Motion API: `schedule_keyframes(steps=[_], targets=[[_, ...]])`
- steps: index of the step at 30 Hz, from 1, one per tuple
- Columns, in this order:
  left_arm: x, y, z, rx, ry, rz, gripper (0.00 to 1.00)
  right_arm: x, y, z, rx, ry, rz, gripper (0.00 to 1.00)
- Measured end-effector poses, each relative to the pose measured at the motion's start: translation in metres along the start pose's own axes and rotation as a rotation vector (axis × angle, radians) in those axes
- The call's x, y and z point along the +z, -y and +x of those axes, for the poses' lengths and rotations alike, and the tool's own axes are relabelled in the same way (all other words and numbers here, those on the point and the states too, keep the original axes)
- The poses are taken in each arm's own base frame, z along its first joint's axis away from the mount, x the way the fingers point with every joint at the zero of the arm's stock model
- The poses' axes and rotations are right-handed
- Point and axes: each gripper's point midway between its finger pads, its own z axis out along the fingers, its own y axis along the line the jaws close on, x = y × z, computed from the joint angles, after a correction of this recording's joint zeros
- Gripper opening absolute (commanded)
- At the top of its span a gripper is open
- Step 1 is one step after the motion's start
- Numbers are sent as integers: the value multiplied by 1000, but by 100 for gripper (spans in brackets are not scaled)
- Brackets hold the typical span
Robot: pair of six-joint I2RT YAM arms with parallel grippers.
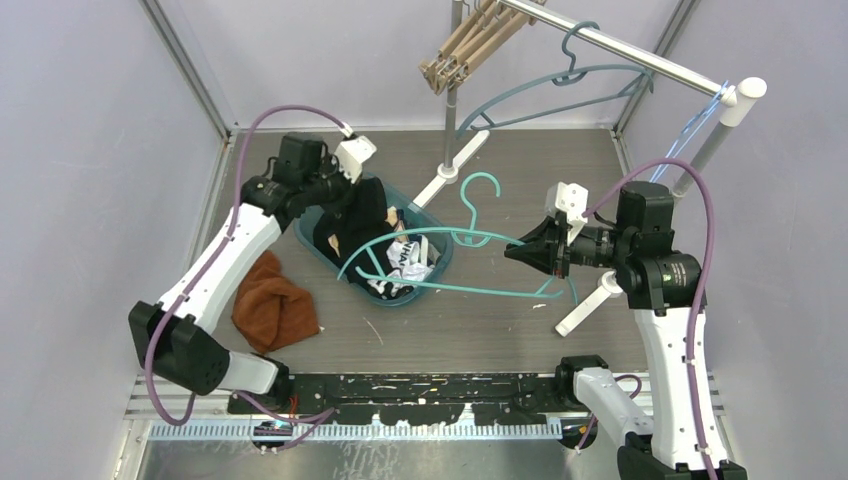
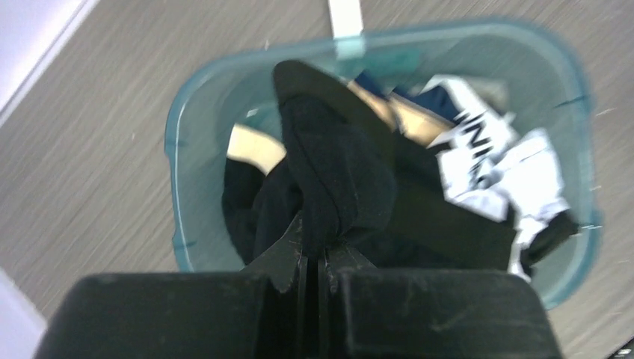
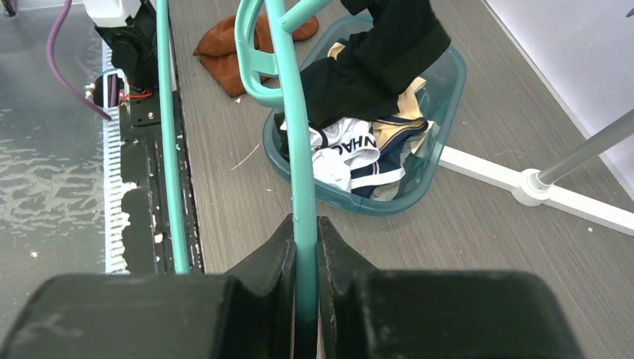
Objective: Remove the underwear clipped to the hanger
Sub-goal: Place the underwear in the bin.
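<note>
While the right fingers [image 3: 280,250] pinch the teal hanger [image 3: 299,149] by its bar to brace it above the desk [image 1: 500,330], the left fingers [image 2: 288,258] are pressed together on the black underwear [image 2: 336,172], which hangs from them over the teal basket [image 2: 176,149]. This opposed hold looks meant for pulling the cloth free and dropping it among the other garments [image 3: 348,149]. I cannot tell whether it is already off the hanger.

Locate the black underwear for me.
Top view, left of centre: the black underwear hangs pinched in the left gripper over the teal basket, by the teal hanger's left end.
</note>
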Motion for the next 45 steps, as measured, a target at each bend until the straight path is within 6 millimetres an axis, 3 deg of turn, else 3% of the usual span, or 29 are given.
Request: schedule_keyframes(steps=[3,6,11,15,18,21,24,28,31,34,39,45], targets=[[16,-12,38,53,-121,-53,8,1,0,4,9,-3,-2,1],[34,-21,68,84,-227,-74,19,2,0,8,18,-5,-3,1],[59,-21,118,82,-362,-73,36,2,-1,11,18,-8,4,1],[66,-18,139,54,-413,-71,56,0,-2,10,9,-5,8,1],[65,-22,136,15,-402,-86,78,0,-2,10,9,-5,8,1],[61,-30,129,-38,-368,-95,92,0,-2,10,10,-6,8,1],[46,-43,116,-109,-305,-116,97,0,-2,10,9,-6,8,1],[15,-55,79,-134,-169,-146,99,1,-1,11,15,-7,6,1],[-6,-41,47,-125,-50,-98,99,2,0,12,22,-9,3,1],[-16,-20,28,-132,30,-7,99,3,2,13,28,-11,1,1],[-5,10,26,-209,48,169,98,3,2,13,28,-11,1,1],[37,24,58,-332,-63,298,97,3,2,13,28,-11,1,1]])
